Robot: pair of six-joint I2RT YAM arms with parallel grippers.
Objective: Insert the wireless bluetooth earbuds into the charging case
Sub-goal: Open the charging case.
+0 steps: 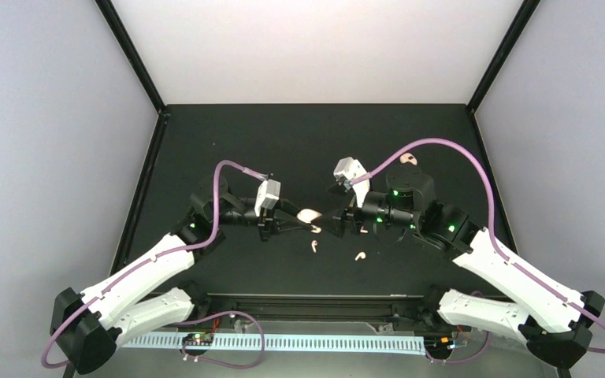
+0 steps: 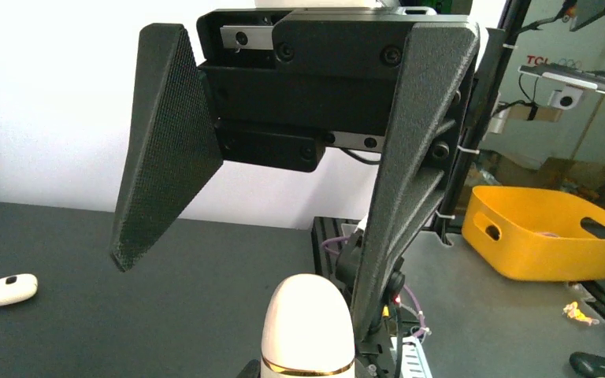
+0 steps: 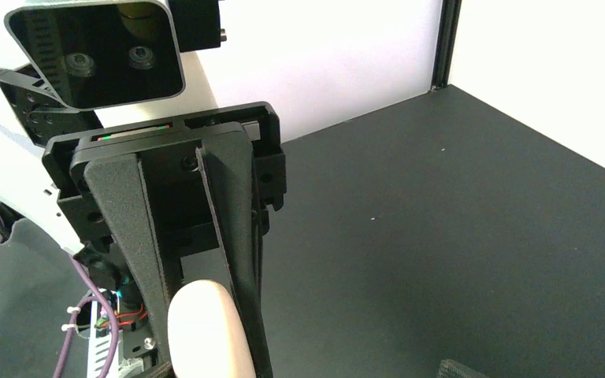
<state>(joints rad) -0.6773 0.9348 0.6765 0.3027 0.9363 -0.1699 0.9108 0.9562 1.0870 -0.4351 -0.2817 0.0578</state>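
Left claw (image 1: 307, 223) reaches in from the left to mid-frame of the top view, pinched narrow on the cream charging case (image 2: 307, 327). The case is egg-shaped with a gold band round it, and it fills the bottom centre of the left wrist view. Facing it, right claw (image 2: 240, 303) stands spread wide, nothing between its dark fingers (image 2: 169, 150), tips just right of the case in the top view. In the right wrist view the left claw's two fingers (image 3: 236, 236) sit nearly together, case at their tips. Down on the black table (image 1: 283, 142), one earbud (image 1: 315, 246) lies just below the case and another earbud (image 1: 360, 256) lower right of it, both outside the case. A pale pebble-shaped piece (image 1: 410, 159) rests upper right, well apart.
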